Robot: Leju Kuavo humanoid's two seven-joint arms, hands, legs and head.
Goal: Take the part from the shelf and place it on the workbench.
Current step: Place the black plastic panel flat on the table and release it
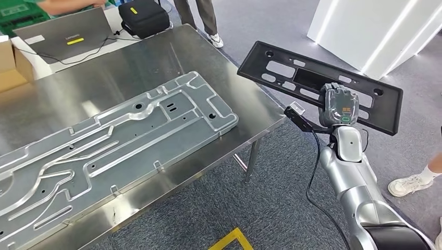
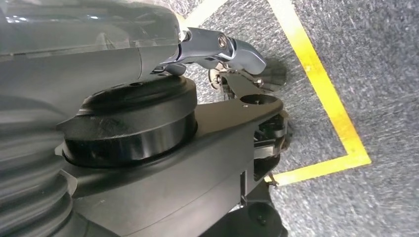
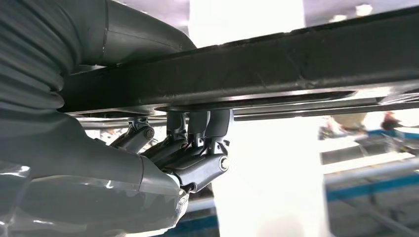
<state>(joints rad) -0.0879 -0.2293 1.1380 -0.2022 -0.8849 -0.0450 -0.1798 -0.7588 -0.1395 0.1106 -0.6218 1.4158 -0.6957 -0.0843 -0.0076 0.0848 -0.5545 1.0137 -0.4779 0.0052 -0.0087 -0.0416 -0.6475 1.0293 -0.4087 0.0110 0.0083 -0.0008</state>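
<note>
Beyond the tabletop's [image 1: 250,125] right corner, the right hand [image 1: 339,107] gripped the black part [image 1: 281,70] by its near long edge, fingers [image 3: 197,128] curled beneath it, holding it tilted in the air, probably to lay it down flat beside the aluminium plate [image 1: 114,146].
</note>
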